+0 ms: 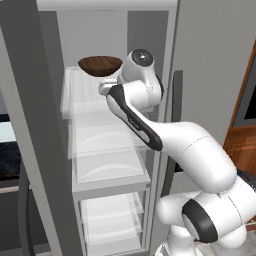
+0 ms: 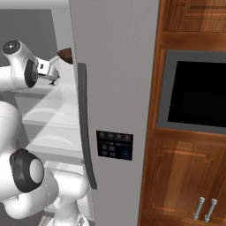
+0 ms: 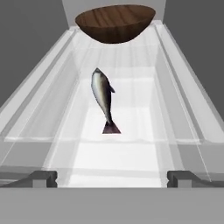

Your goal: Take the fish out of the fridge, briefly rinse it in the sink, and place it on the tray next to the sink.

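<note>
The fridge [image 1: 111,181] stands open, and my arm reaches into its upper glassy shelf. In the hand view, the small dark grey fish [image 3: 103,95] lies on that clear shelf, head away from me and tail toward me. My gripper [image 3: 111,177] is open, its fingertips spread wide and short of the tail, touching nothing. From the right base view my hand [image 2: 47,71] hovers just inside the fridge. A dark brown wooden bowl [image 3: 114,22] sits behind the fish at the back of the shelf. The sink and the tray are out of view.
The grey fridge door [image 2: 115,66], with a long dark handle [image 2: 86,132] and a control panel [image 2: 114,145], stands right of my arm. Wooden cabinets [image 2: 176,176] with a black built-in oven [image 2: 198,90] lie further right. Clear shelves and drawers [image 1: 107,220] fill the fridge below.
</note>
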